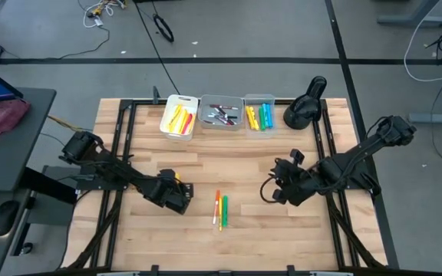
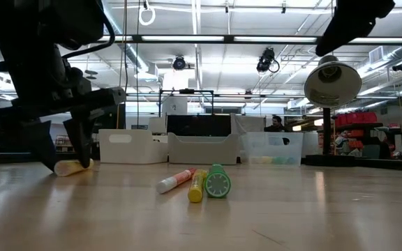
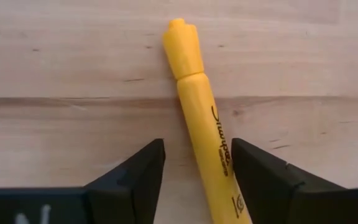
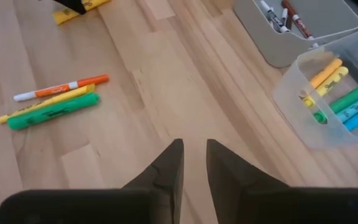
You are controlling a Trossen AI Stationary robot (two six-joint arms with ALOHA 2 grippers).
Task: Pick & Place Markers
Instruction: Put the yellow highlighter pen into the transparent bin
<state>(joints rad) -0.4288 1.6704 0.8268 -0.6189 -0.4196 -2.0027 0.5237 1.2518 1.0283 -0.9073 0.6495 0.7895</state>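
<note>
while both dark arms reach in over the wooden table (image 1: 229, 165), three small bins stand in a row along its far edge, next to a black desk lamp (image 1: 304, 110) at the far right corner. the white bin (image 1: 179, 116) on the left of the row holds yellow and orange markers, the grey bin (image 1: 222, 112) in the middle holds dark, white and red pens, and the clear bin (image 1: 259, 112) on the right holds yellow, green and blue markers.

the left gripper (image 3: 194, 180) is down at the table on the near left, its two fingers standing apart on either side of a yellow highlighter (image 3: 205, 124) that lies flat on the wood. one finger is just beside the barrel and the other stands a little off it; whether the pads actually touch it i cannot tell.

the right gripper (image 4: 193, 163) hangs above the table on the right, well apart from the markers, its fingers nearly together with a narrow gap and nothing between them.

three loose markers lie side by side near the middle of the table's near half: an orange and white pen (image 1: 216, 205), a thin yellow one (image 1: 220, 215) and a green highlighter (image 1: 225, 211), between the two grippers.
</note>
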